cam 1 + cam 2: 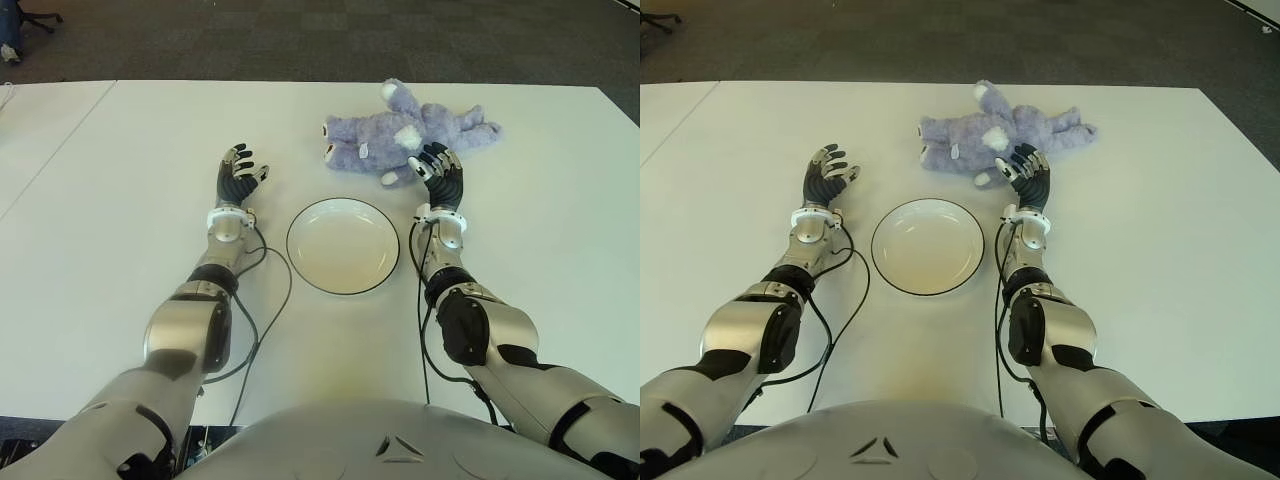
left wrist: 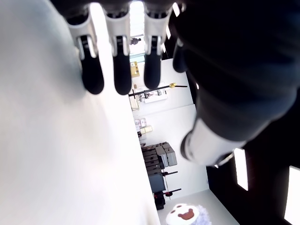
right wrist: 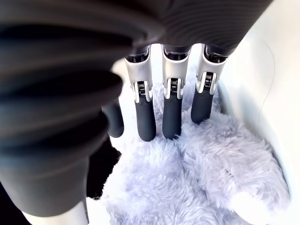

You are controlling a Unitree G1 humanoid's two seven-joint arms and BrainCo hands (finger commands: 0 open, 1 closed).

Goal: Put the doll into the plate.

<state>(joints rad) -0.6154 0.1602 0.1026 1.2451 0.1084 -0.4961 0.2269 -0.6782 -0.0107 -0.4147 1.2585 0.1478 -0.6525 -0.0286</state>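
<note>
Reaching right hand (image 1: 440, 176) touches doll (image 1: 400, 134) beyond plate (image 1: 343, 245).

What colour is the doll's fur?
Pale lavender-purple with white patches; the doll shows best in the left eye view.

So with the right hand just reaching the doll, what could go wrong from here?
The right hand is open over only the near edge of the doll, by an arm; a grasp there may slip or leave the soft body dangling.

The doll looks longer than the plate is wide, so it may drape over the rim.

The left hand, open left of the plate, gives no support.
</note>
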